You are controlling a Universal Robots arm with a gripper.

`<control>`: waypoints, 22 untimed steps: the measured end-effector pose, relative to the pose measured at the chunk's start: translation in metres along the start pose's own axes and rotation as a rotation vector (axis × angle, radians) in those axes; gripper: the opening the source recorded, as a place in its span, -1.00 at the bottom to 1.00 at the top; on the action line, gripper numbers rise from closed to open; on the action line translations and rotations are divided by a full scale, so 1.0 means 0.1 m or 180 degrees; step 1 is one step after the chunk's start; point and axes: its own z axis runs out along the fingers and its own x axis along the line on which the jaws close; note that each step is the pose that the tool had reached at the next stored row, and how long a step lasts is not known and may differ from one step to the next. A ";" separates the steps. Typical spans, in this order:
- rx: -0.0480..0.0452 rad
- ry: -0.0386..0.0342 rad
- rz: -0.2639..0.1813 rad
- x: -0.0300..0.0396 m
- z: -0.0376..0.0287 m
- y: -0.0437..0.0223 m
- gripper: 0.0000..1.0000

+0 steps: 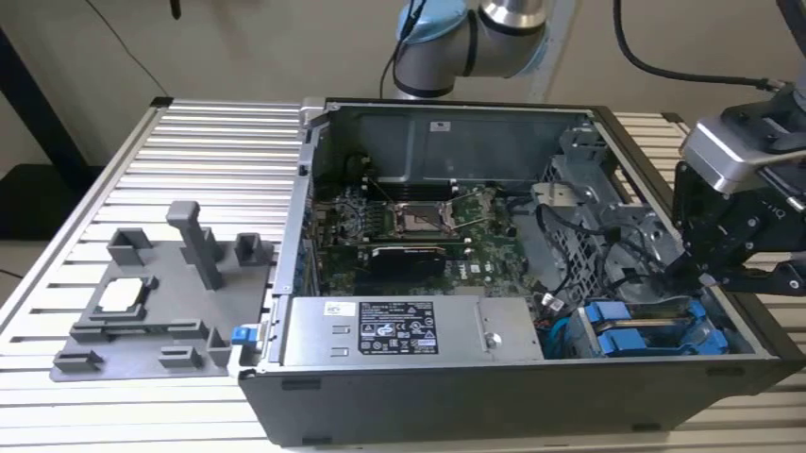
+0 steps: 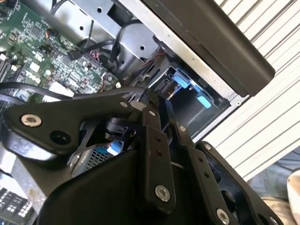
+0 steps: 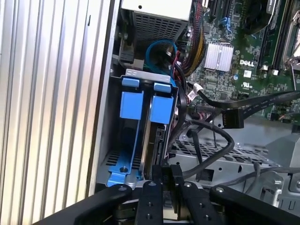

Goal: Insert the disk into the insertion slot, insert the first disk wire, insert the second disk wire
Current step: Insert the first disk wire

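Frames: two blue carrier frames [image 3: 131, 105] upright, side by side in one drive cage [image 3: 140, 73]; one gripper [image 3: 165, 172] at their end, fingers pinched narrow.

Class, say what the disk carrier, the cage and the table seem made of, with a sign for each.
Disk carrier: probably moulded plastic; bright blue, smooth, slightly glossy.
Cage: sheet metal, likely steel; bare dull grey with punched holes.
Table: looks like aluminium; pale silvery ribbed slats.
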 end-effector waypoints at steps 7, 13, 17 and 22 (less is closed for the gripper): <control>0.0007 0.0007 0.0092 0.003 0.018 0.002 -0.62; 0.0011 0.0006 0.0094 0.003 0.027 0.006 -0.62; 0.0036 0.0012 0.0121 0.006 0.074 0.013 -0.62; 0.0051 0.0018 0.0206 0.010 0.125 0.016 -0.62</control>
